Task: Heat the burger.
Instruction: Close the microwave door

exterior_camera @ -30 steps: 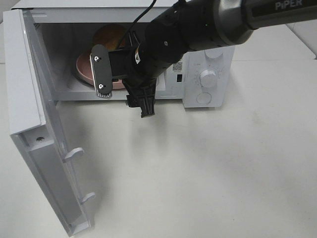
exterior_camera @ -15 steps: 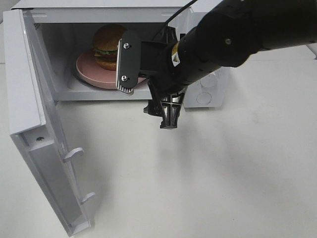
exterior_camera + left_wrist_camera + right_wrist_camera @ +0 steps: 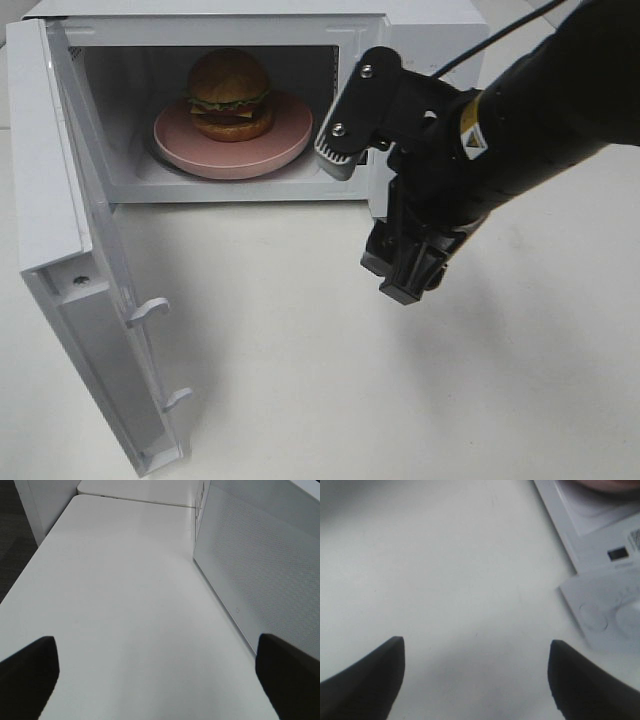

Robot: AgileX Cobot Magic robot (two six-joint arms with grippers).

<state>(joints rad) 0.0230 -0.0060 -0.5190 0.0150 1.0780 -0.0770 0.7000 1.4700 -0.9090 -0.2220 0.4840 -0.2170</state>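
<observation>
1. right gripper [image 3: 368, 225] has backed out of the microwave [image 3: 200, 28], jaws apart and empty.
2. burger [image 3: 229, 95] sits on the pink plate [image 3: 290, 135] inside (loading done).
3. door [image 3: 55, 180] open; closing and starting remain.

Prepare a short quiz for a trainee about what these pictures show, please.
1. True or false: the burger sits on the pink plate inside the microwave.
2. The microwave door is: A) open, B) shut, C) missing.
3. What does the right end effector hold?
Key: 1 true; 2 A; 3 nothing, it is open and empty.
</observation>
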